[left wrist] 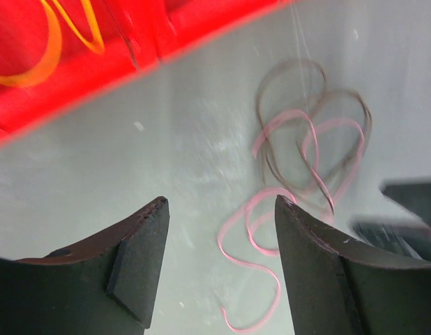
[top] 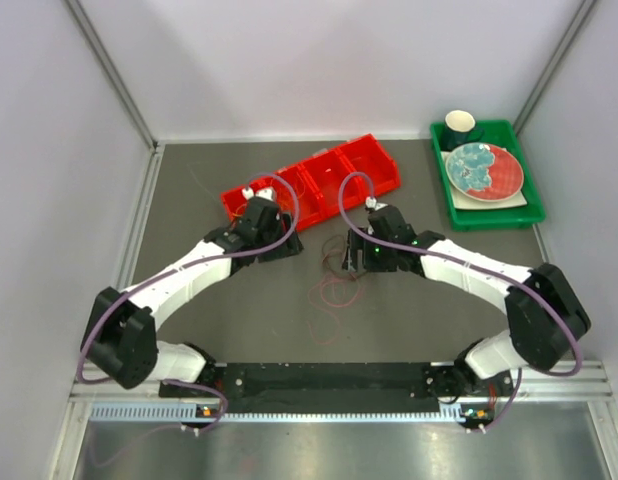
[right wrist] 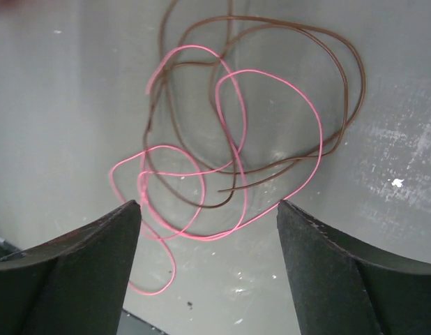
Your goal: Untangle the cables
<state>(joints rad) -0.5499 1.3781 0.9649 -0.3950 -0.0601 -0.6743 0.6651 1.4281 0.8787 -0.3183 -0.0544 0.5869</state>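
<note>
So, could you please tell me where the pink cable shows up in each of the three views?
Top external: the pink cable lies mid-picture on the table.
Left wrist: right of centre, trailing towards the bottom edge.
Right wrist: centre of the picture, spreading left and downwards.
Shared landmark: the brown cable looped through it, clearest in both wrist views.

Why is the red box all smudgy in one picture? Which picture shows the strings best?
Left wrist view: the red tray is blurred, the pink cable soft. Right wrist view: sharpest, brown cable and pink one crisp, pale glare on the table. Top view: both tiny and faint.
</note>
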